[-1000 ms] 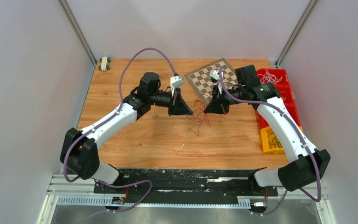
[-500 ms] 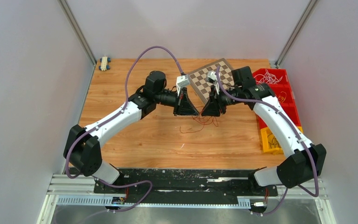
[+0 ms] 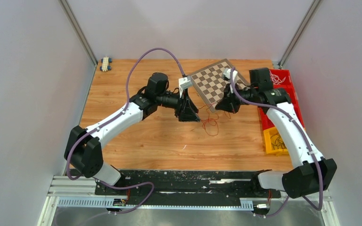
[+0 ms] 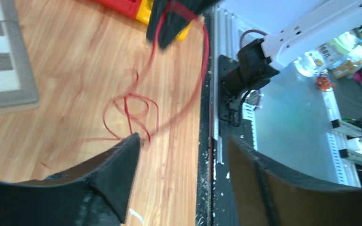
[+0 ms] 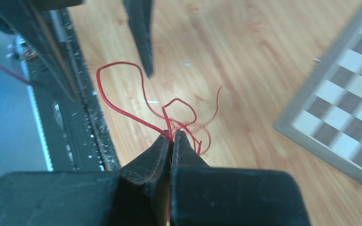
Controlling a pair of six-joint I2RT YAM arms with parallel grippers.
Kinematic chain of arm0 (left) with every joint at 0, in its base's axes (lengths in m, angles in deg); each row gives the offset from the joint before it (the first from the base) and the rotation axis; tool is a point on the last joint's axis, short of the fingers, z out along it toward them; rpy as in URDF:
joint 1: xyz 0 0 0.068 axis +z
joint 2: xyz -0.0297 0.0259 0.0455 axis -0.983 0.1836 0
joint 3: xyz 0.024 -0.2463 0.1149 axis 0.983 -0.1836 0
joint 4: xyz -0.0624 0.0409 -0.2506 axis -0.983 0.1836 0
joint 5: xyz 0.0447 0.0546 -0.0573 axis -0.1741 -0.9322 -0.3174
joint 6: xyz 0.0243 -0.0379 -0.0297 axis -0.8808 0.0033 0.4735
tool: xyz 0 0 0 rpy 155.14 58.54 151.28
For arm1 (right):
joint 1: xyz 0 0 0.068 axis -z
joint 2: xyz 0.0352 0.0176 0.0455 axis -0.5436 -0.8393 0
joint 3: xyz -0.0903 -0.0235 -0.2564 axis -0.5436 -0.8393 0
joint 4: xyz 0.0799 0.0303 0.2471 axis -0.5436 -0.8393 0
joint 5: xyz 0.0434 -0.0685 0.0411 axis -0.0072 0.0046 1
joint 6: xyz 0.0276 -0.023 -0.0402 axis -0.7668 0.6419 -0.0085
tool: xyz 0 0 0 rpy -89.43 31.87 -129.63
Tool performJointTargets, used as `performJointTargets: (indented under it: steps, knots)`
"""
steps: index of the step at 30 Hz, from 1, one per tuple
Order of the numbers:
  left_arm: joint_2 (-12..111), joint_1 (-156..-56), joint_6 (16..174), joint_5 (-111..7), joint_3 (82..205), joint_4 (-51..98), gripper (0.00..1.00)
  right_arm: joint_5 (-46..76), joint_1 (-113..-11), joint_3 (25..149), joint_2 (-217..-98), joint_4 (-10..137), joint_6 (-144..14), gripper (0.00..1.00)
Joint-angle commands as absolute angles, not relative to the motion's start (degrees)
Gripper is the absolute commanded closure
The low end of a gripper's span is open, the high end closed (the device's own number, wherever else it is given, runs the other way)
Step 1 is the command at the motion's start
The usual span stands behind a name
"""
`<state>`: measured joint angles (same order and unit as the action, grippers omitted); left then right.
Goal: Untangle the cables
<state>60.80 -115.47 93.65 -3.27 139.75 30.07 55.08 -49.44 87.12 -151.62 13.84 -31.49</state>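
The right gripper has pulled back toward the tabletop's right edge, and the left gripper has released, its fingers now spread. The right gripper is clenched on the red cable, which hangs in curly loops over mid-tabletop. It looks freed but is not yet laid out straight.

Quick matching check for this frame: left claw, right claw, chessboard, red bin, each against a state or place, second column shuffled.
Things:
1. left claw
2. right claw
3. chessboard
4. red bin

States or places:
A. at the right edge of the table
B. shut on the red cable
C. lying flat at the far side, right of centre
D. open

Pairs: 1-D, 2-B, 3-C, 4-A
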Motion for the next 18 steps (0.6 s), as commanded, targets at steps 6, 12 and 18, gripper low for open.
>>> performJointTargets:
  steps: [6,12,18]
  knots:
    - [53.46,-109.86,88.32,-9.67,137.62,38.05,0.04,58.57,-27.81,95.12,-148.57,9.04,-27.51,1.00]
    - [52.96,-109.52,86.15,-13.12,137.77,42.05,0.00,61.94,-14.35,107.45,-153.21,1.99,-23.56,1.00]
    - [53.83,-109.53,86.98,-13.18,138.35,43.17,0.00,61.32,-4.55,119.79,-160.81,-9.60,-13.19,1.00]
